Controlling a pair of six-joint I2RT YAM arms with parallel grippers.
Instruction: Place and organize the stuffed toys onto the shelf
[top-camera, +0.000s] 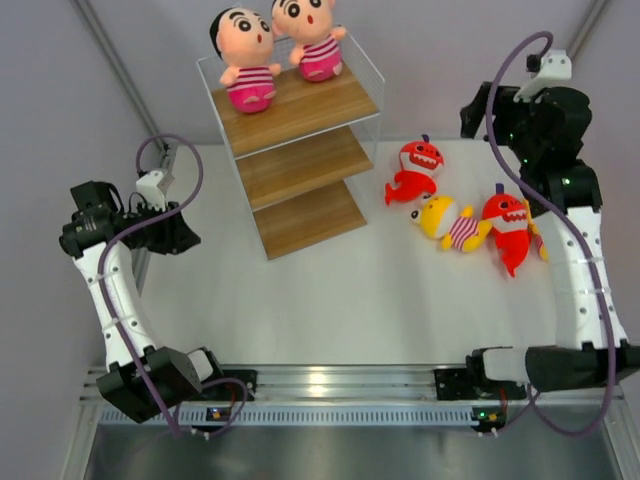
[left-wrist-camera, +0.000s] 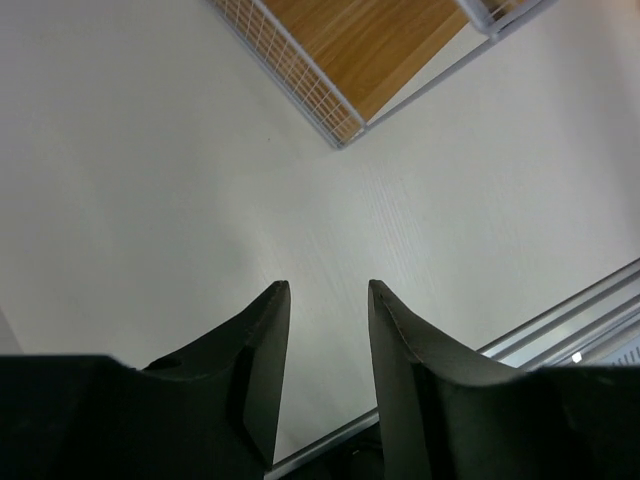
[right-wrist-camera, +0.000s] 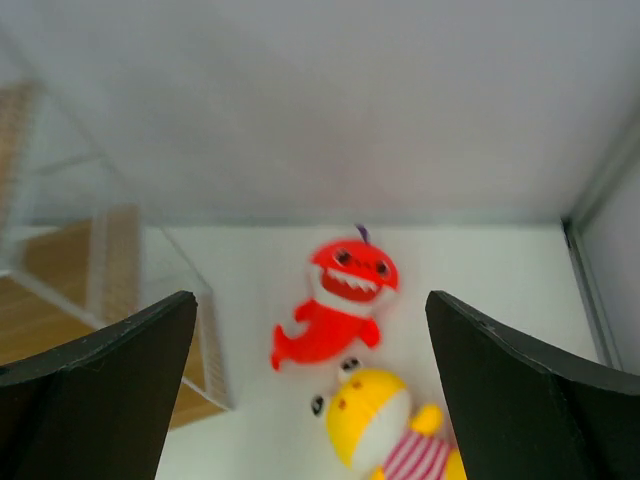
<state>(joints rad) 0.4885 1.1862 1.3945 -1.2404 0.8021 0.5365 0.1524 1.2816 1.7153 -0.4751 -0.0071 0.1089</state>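
Note:
The shelf stands at the back centre, and two boy dolls sit side by side on its top board. To its right, on the table, lie a red shark, a yellow doll and a second red shark with a bit of yellow behind it. My right gripper hangs wide open above the first shark and the yellow doll. My left gripper is open and empty over bare table left of the shelf.
A metal rail runs along the near edge by both arm bases. The shelf's clear side panel and wire frame stand just left of my right gripper. Grey walls close in the back and the sides.

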